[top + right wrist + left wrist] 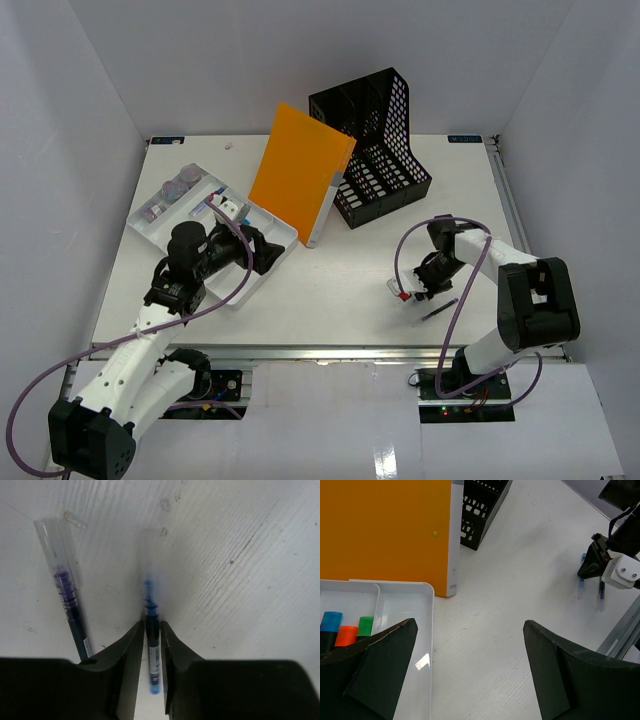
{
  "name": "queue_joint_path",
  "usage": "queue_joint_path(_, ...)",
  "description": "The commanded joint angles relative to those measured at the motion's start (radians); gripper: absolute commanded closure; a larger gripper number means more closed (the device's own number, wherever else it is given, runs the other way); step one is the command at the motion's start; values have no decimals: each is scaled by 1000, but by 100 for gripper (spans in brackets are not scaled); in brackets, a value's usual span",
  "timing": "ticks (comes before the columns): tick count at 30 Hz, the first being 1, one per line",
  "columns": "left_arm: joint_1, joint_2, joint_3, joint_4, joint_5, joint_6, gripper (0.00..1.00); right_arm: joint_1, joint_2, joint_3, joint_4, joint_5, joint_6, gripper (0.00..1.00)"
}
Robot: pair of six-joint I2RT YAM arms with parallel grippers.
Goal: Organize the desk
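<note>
The desk (330,290) is a wide white tabletop. At its right front my right gripper (415,292) points down at the surface. In the right wrist view its jaws (152,626) are shut on a blue pen (150,611) that lies on the desk. A purple pen (67,600) lies loose just to the left of it. My left gripper (262,250) hovers wide open over the right edge of the white tray (427,630), with nothing between its fingers (395,650).
An orange folder (300,172) leans against a black mesh file holder (380,140) at the back. The white tray (160,225) holds blue (330,620), orange (346,632) and green markers (366,626) plus small items. A dark pen (440,311) lies near the front rail.
</note>
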Motion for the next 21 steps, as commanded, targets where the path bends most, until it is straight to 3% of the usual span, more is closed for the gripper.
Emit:
queue_joint_path(1,2,-36,-10,34,-22,-9,2,38,84,-8,133,17,96,88)
queue_joint_path(8,2,-82,-28,60,-104,-28,2,101,151,35,316,21,295,92)
queue_joint_path(12,2,-139,-55,106,-223,-53,2,161,138,191,337,-93,535,92)
queue_joint_path(13,3,-172,-67,117,-256,-60,2,186,133,246,339,-121,675,92)
queue_joint_path(16,3,-248,-92,153,-349,-75,2,276,159,447,265,-225,867,92)
queue_joint_path(19,3,-298,-103,159,-422,-69,2,386,197,561,209,-258,877,92)
queue_joint_path(21,3,-334,-116,168,-488,-58,2,468,230,593,216,-164,824,92)
